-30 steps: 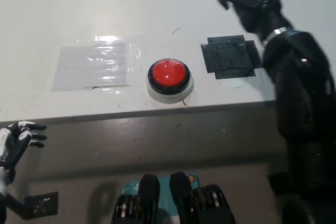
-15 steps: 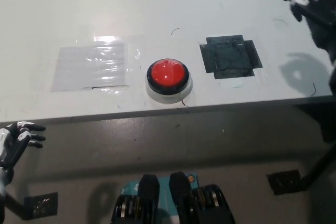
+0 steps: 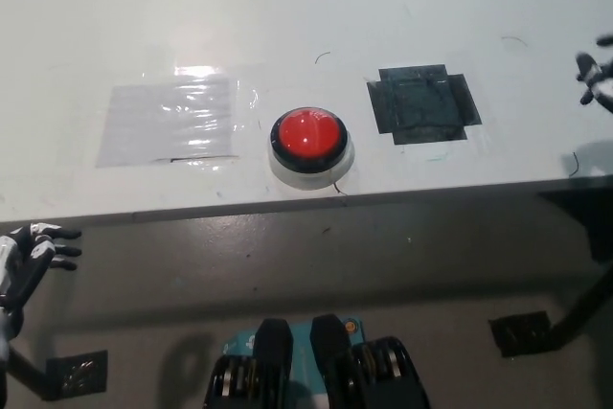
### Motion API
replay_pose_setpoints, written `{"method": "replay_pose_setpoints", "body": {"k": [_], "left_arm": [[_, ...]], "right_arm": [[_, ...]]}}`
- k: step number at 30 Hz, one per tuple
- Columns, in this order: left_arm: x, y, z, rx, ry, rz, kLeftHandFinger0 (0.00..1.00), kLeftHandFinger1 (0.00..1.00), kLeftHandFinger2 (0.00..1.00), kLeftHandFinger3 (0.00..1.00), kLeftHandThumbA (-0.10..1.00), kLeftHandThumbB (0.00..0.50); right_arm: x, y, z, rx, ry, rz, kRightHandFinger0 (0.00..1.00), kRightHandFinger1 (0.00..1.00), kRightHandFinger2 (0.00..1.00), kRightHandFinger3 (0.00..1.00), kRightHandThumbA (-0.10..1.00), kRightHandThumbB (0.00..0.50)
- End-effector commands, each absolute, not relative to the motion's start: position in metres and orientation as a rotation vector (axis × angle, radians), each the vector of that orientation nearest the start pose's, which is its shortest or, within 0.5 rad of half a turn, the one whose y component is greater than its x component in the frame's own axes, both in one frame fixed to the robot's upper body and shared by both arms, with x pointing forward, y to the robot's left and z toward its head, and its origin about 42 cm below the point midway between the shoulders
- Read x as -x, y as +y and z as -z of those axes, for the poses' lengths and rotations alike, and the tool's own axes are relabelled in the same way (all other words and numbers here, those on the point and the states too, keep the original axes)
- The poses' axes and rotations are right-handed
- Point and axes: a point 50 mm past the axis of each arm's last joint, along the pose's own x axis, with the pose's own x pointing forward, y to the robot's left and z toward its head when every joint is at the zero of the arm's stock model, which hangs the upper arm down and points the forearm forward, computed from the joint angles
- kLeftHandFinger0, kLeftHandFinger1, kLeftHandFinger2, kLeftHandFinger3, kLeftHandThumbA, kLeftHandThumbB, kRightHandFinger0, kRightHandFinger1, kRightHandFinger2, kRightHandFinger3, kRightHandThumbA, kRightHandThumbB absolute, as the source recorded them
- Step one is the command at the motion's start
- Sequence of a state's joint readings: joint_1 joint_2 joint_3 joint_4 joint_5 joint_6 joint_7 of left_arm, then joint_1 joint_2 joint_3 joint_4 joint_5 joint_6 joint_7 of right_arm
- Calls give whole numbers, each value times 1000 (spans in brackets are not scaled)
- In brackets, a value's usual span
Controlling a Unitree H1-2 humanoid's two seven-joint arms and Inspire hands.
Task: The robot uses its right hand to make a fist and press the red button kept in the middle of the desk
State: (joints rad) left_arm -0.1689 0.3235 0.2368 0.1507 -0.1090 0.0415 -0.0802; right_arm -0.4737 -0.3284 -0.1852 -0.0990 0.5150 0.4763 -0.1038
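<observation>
The round red plastic button (image 3: 308, 135) in its black ring sits on the white desk (image 3: 287, 26), between a clear tape patch (image 3: 169, 122) and a black tape square (image 3: 421, 104), unpressed. Only fingertips of the black right hand (image 3: 596, 78) show far right of the button, so I cannot tell whether it is fisted. The white left hand (image 3: 29, 256) rests below-left of the button, off the desk, fingers loosely spread, holding nothing, since this job needs one hand.

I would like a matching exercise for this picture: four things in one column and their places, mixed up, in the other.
Things:
1. red button
2. clear tape patch
3. black tape patch
4. left hand

Places:
A. below the desk edge, at the picture's lower left
B. on the desk, to the picture's right of the button
C. middle of the desk
D. on the desk, to the picture's left of the button

Pairs: 1-C, 2-D, 3-B, 4-A
</observation>
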Motion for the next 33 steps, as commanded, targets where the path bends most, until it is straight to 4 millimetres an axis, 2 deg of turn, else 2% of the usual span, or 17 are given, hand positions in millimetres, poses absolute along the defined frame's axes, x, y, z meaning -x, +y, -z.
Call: {"method": "replay_pose_setpoints", "body": {"k": [1, 4, 6, 7, 12, 17, 19, 22, 26, 29, 33], "left_arm": [[-333, 383, -158, -192, -75, -156, 511, 522, 597, 570, 560, 2], [-334, 385, -156, -196, -79, -151, 502, 513, 587, 567, 565, 5], [-333, 384, -157, -210, -68, -158, 503, 511, 582, 569, 581, 7], [-334, 385, -157, -207, -71, -159, 496, 506, 574, 562, 578, 4], [-336, 386, -159, -198, -84, -160, 483, 496, 557, 537, 559, 4], [-336, 386, -159, -196, -81, -158, 489, 496, 563, 558, 551, 0], [-337, 384, -157, -197, -83, -161, 482, 487, 556, 545, 558, 1], [-336, 384, -157, -208, -76, -167, 503, 510, 582, 554, 577, 7], [-337, 384, -156, -172, -88, -161, 455, 469, 540, 526, 538, 10], [-338, 385, -155, -187, -83, -163, 470, 484, 566, 563, 549, 0], [-337, 382, -151, -178, -89, -164, 495, 507, 581, 567, 557, 1]], "right_arm": [[-393, -330, -291, -208, -159, 34, 165, 318, 360, 415, 608, 107], [-387, -335, -282, -205, -137, 53, 142, 293, 330, 391, 620, 96], [-380, -339, -273, -183, -116, 48, 165, 304, 329, 385, 656, 70], [-377, -341, -268, -201, -105, 63, 176, 309, 328, 382, 652, 80], [-372, -346, -254, -205, -75, 100, 155, 299, 336, 385, 627, 65], [-369, -351, -243, -212, -50, 123, 152, 257, 274, 344, 631, 73], [-368, -354, -239, -230, -43, 124, 175, 274, 284, 351, 626, 67], [-367, -357, -233, -240, -34, 145, 158, 281, 298, 382, 616, 87], [-368, -356, -231, -247, -26, 147, 148, 265, 272, 371, 625, 81], [-370, -356, -230, -257, -26, 151, 139, 273, 288, 378, 624, 103], [-370, -359, -234, -250, -34, 151, 134, 268, 285, 386, 617, 92]]}}
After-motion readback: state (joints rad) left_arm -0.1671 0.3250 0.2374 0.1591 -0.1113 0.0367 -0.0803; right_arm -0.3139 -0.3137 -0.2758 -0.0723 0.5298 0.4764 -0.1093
